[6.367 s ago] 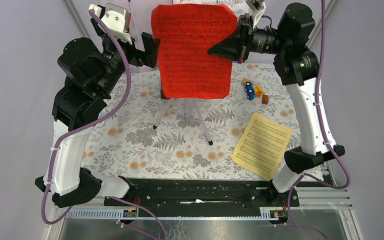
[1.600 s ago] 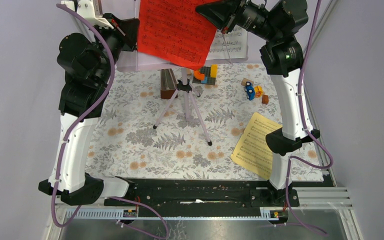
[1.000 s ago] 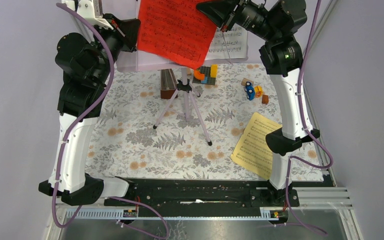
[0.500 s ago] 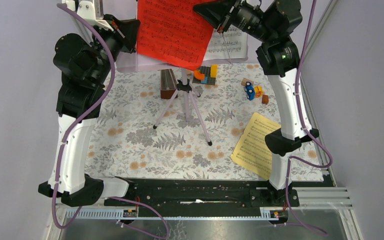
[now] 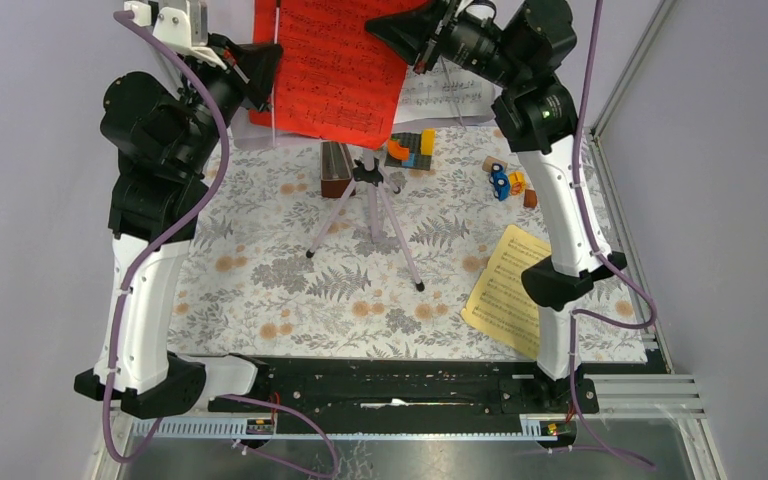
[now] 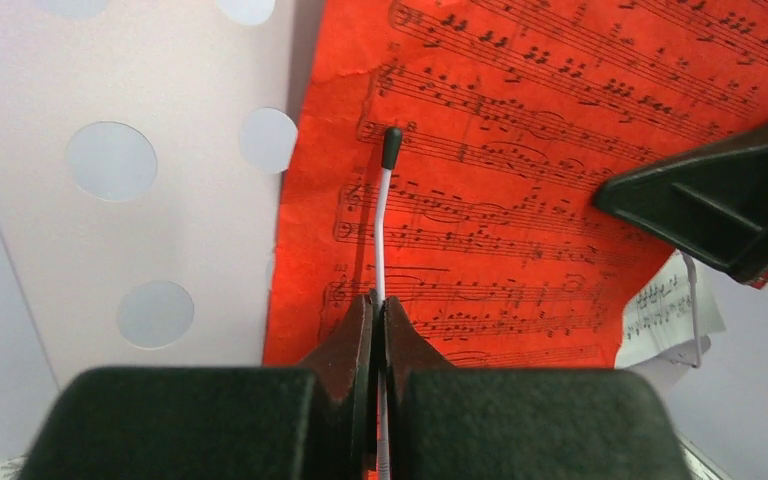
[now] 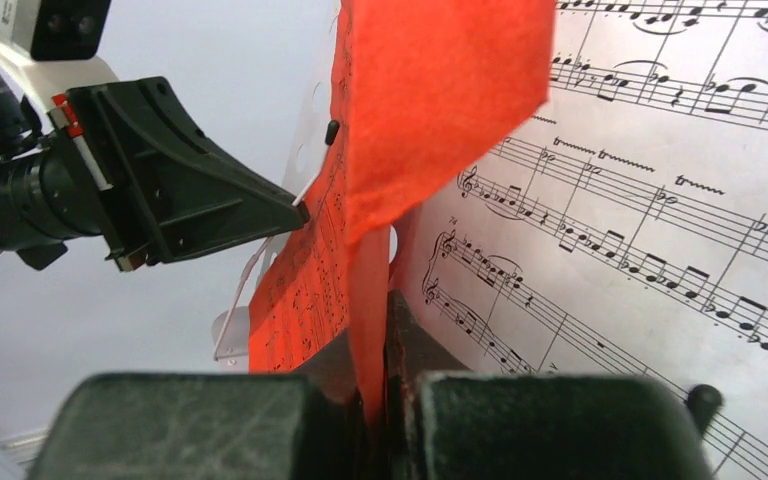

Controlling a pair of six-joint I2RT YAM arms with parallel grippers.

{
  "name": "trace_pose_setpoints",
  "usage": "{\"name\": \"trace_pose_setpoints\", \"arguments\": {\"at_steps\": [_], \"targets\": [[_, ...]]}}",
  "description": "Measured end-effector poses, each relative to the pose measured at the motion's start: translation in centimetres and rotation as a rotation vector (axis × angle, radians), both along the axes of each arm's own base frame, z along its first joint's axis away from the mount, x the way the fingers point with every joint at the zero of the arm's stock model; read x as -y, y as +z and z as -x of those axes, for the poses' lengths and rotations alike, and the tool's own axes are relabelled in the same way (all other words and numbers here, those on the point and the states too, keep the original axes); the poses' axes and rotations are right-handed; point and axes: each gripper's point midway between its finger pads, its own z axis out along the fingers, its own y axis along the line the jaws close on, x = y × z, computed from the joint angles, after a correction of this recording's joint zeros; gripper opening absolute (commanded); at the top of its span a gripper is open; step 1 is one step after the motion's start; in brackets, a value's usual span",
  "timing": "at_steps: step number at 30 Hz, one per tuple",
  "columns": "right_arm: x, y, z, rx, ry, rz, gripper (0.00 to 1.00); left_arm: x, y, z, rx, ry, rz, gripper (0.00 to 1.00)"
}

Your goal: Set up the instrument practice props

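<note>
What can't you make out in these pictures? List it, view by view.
- Top view: top of the red page, cut off by the frame edge.
- Top view: white page, partly behind the right arm.
- Top view: yellow page, near corner under that arm.
- Left wrist: lower end of the wire, hidden between the left fingers.

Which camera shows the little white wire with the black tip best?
The left wrist view: the wire runs up the red page from the shut left gripper, black tip sharp. The right wrist view shows it small and far off. From the top it is just a thin pale line down the left part of the red page.
</note>
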Motion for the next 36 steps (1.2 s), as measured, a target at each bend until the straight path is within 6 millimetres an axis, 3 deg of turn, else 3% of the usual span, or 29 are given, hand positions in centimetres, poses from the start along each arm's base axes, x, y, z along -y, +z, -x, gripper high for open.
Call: {"name": "trace_pose_setpoints", "arguments": {"at_steps": [5, 11, 17, 22, 27, 36], "targets": [[-1.0, 0.1, 0.2, 0.025, 0.000, -0.004, 0.05, 0.2, -0.1, 0.4, 0.011, -0.019, -0.012, 0.00], [-2.6, -0.4, 1.0, 0.038, 0.031, 0.005, 0.18, 0.1, -0.2, 0.6, 0.013, -0.021, -0.018, 0.00], [-2.7, -0.6, 0.9, 0.043, 0.025, 0.011, 0.26, 0.2, -0.3, 0.6, 0.015, -0.024, -0.019, 0.00], [-2.7, -0.8, 0.8, 0.050, 0.017, 0.027, 0.26, 0.2, -0.2, 0.6, 0.019, -0.023, -0.017, 0.00], [-2.6, -1.3, 0.7, 0.047, 0.005, 0.052, 0.09, 0.2, -0.2, 0.6, 0.019, -0.023, -0.017, 0.00], [-2.0, -0.4, 1.1, 0.091, -0.016, 0.044, 0.06, 0.4, -0.3, 0.7, 0.025, -0.040, -0.029, 0.00]]}}
